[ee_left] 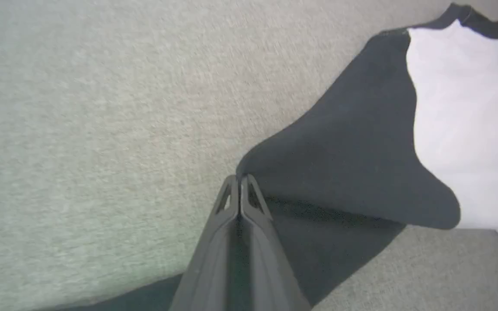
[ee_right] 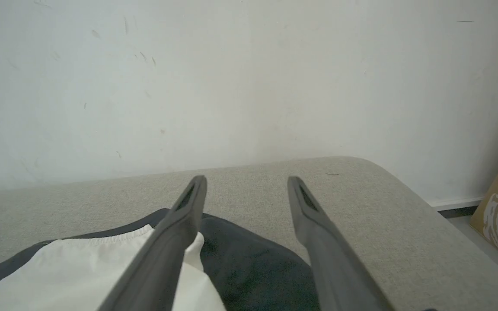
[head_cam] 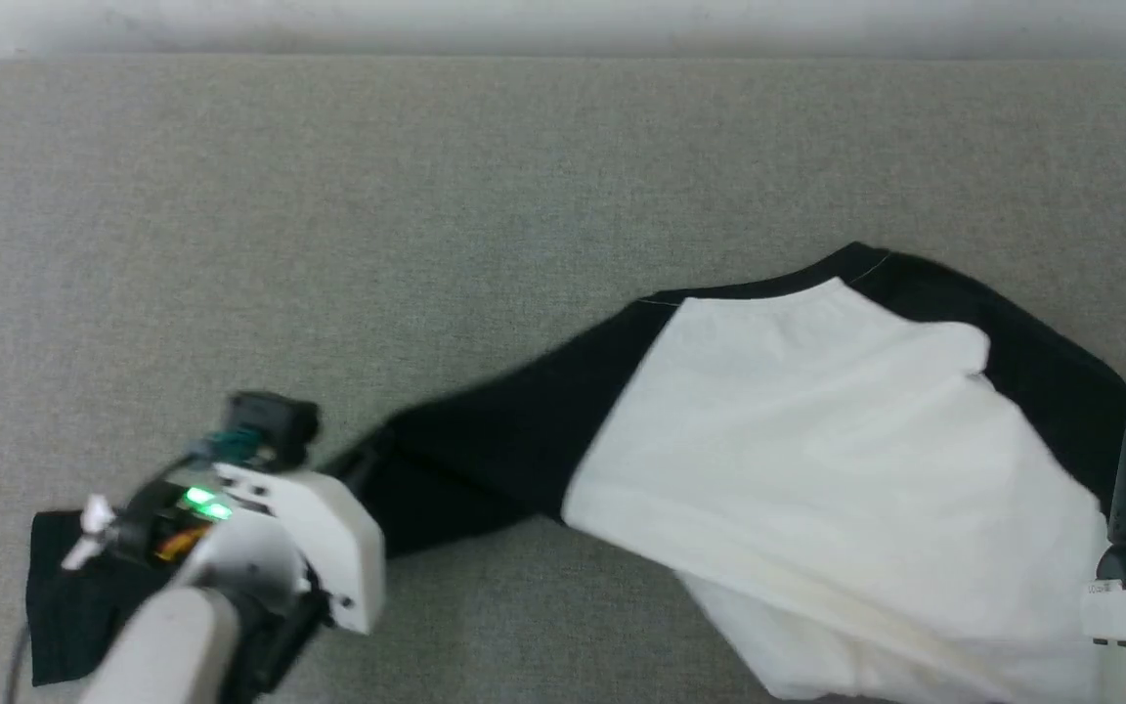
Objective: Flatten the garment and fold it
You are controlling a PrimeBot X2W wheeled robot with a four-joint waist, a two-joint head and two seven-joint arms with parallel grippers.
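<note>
The shirt (head_cam: 817,469) lies on the grey pad (head_cam: 328,176). Its white body is at the centre-right and lower right of the head view, and one black sleeve (head_cam: 485,440) is drawn out long toward the lower left. The left arm (head_cam: 182,626) rises from the lower left corner, its wrist bent over that sleeve's end. In the left wrist view the left gripper (ee_left: 240,179) has its fingers pressed together, pinching the sleeve's edge at the tips. The right gripper (ee_right: 245,183) stands at the head view's right edge. Its fingers are spread and empty, pointing toward the wall (ee_right: 249,65) above the shirt's other black shoulder.
</note>
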